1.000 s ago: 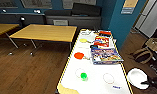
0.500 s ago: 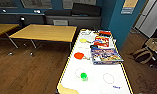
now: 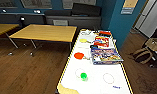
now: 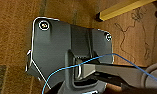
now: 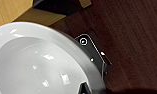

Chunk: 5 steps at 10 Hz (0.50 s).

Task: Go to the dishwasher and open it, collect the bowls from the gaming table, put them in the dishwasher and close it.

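Observation:
A white bowl (image 5: 39, 62) looms large in the right wrist view, hanging over dark wood floor beside a wooden table corner. My right gripper (image 5: 87, 88) is shut on its rim; little of the gripper shows. In the left wrist view my left gripper (image 4: 80, 71) hangs over brown floor, crossed by a blue cable, and its state is unclear. Ahead in the head view stands a long white-topped game table (image 3: 94, 75) with a yellow edge. The dishwasher is out of view.
On the white table lie board-game boxes (image 3: 105, 55), a red disc (image 3: 79, 55) and a green piece (image 3: 83, 75). Wooden tables (image 3: 44, 32) stand to the left, dark cabinets (image 3: 74, 21) along the back wall, and bags (image 3: 146, 52) on the floor at right.
The white bowl that showed at the lower right of the head view has slid out of that picture. The table and room have barely shifted.

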Available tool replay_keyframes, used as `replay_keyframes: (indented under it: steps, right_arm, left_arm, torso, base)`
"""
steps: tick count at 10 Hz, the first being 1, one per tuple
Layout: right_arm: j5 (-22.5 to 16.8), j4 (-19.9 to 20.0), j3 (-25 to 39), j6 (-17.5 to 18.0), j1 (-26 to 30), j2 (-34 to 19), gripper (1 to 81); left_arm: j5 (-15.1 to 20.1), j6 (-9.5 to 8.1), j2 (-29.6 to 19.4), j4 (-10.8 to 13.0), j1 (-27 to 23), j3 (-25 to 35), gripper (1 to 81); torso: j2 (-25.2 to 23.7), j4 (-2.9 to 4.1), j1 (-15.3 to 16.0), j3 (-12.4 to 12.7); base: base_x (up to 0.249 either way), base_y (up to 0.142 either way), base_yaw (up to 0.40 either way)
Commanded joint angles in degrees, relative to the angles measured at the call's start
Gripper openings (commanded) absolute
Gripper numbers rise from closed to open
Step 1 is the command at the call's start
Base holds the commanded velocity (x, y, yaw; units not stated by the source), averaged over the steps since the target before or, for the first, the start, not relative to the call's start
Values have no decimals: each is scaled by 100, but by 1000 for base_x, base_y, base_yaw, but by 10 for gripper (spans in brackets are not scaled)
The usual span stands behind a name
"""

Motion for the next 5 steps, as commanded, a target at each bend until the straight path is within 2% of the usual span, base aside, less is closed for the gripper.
replay_keyframes:
  steps: [1, 5]
  right_arm:
    - [914, -707, -308, -121, -678, 697, 10]
    - [950, -1182, -1275, -156, -934, 2121, 10]
  left_arm:
    - [78, -551, -1200, -43, -792, 1433, 811]
    - [148, -1008, -2018, -61, -1654, 2490, 811]
  torso:
    - [0, 0, 0, 0]
    - [0, 0, 0, 0]
  base:
    - [0, 0, 0]
    - [0, 0, 0]
